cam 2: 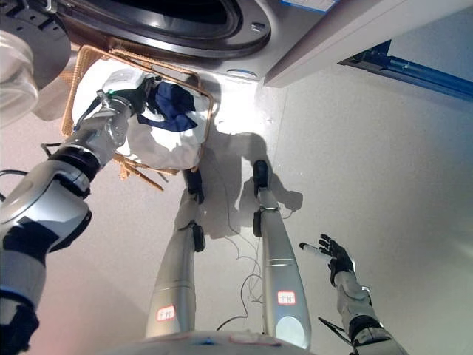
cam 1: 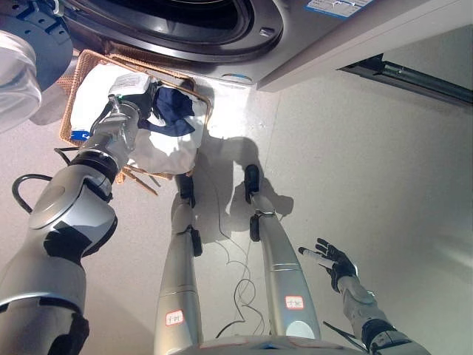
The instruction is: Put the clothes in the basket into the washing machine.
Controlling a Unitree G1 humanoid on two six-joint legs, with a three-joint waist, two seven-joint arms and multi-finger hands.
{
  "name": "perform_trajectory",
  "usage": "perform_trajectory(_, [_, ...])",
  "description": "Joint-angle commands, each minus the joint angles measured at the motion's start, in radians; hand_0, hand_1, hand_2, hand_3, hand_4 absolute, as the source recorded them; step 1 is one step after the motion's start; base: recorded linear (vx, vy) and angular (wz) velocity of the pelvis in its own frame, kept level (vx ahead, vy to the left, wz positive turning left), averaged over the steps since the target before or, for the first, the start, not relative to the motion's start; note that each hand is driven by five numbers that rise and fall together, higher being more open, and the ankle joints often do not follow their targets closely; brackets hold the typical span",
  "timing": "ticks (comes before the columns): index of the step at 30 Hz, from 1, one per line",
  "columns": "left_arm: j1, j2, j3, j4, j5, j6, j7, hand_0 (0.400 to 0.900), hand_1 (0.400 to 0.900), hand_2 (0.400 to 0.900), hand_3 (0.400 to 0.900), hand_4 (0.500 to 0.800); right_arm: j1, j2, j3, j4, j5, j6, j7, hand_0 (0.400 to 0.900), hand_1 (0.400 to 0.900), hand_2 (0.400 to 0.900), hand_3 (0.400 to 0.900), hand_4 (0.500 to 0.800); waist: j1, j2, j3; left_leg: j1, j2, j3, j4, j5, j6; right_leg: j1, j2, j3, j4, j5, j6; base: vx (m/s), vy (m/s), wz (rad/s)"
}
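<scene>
A dark blue garment (cam 2: 171,103) is lying on white laundry (cam 2: 166,144) inside the wicker basket (cam 2: 205,126), just below the washing machine's open drum (cam 1: 185,29). The left hand (cam 2: 133,96) is reaching into it, its fingers curling on the blue cloth. The right hand (cam 1: 331,259) is hanging spread open over the floor (cam 1: 384,163).

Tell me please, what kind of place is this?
Probably a laundry area at home. A front-loading washing machine stands with its round door open, and a wicker basket of clothes sits on the pale floor before it.
</scene>
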Motion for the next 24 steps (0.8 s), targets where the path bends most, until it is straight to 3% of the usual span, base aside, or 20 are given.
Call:
perform_trajectory(1, [-0.061,-0.012,0.099,0.023,-0.094,-0.048,0.006,0.900,0.900,0.900,0.900,0.800,0.062,-0.060,0.038,0.061,0.025,0.037,-0.010,0.900,0.900,0.900,0.900,0.800,-0.005,0.025,0.014,-0.002,-0.092,0.042,0.128,-0.222,0.082,0.044,0.034,0.034,-0.163,0.087,-0.025,-0.02,0.007,-0.03])
perform_trajectory(4, [-0.070,-0.036,0.104,0.040,-0.123,-0.048,-0.008,0.900,0.900,0.900,0.900,0.800,0.048,-0.057,0.044,0.076,0.022,0.043,-0.013,0.900,0.900,0.900,0.900,0.800,-0.007,0.029,0.024,-0.001,-0.092,0.045,0.121,-0.218,0.081,0.045,0.035,0.035,-0.169,0.090,-0.025,-0.02,0.004,-0.04])
perform_trajectory(12, [-0.102,-0.074,0.059,0.070,-0.069,-0.028,0.013,0.900,0.900,0.900,0.900,0.800,0.011,-0.061,0.054,0.082,0.032,0.042,-0.029,0.900,0.900,0.900,0.900,0.800,-0.014,0.023,0.052,-0.030,-0.087,0.048,0.125,-0.211,0.082,0.014,0.039,0.037,-0.161,0.098,-0.026,-0.03,-0.008,-0.05])
perform_trajectory(15, [-0.097,-0.088,0.039,0.103,-0.061,-0.011,-0.030,0.900,0.900,0.900,0.900,0.800,0.005,-0.063,0.046,0.084,0.039,0.047,-0.033,0.900,0.900,0.900,0.900,0.800,-0.017,0.022,0.064,-0.050,-0.085,0.052,0.131,-0.210,0.084,-0.004,0.039,0.036,-0.156,0.098,-0.025,-0.02,-0.003,-0.01])
perform_trajectory(24, [-0.114,-0.100,0.036,0.109,-0.085,-0.010,-0.048,0.900,0.900,0.900,0.900,0.800,-0.029,-0.071,0.046,0.103,0.074,0.051,-0.026,0.900,0.900,0.900,0.900,0.800,-0.014,0.021,0.096,-0.092,-0.087,0.050,0.157,-0.209,0.090,-0.048,0.037,0.035,-0.118,0.094,-0.026,0.00,-0.005,0.03])
